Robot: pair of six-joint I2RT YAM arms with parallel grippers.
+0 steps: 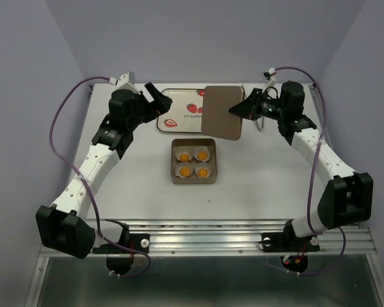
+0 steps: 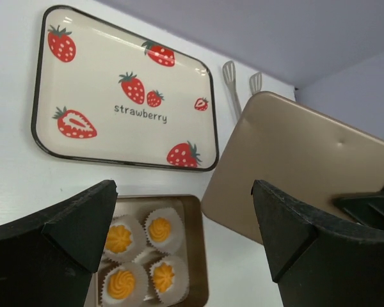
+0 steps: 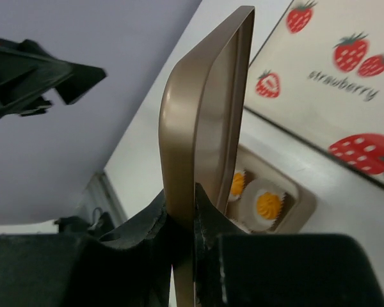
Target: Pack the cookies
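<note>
Beyond the cookies (image 1: 185, 157), strawberry tray (image 1: 179, 110), lid (image 1: 223, 112), tongs (image 2: 230, 73).

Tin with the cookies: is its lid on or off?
Off. The tin shows four cookies uncovered, and the right gripper holds the gold lid up beside it.

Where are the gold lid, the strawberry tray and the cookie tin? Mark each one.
gold lid (image 1: 224, 112): top external view, centre of its flat face.
strawberry tray (image 2: 96, 70): left wrist view, bare cream surface between the strawberries.
cookie tin (image 1: 193, 181): top external view, its near rim.
</note>
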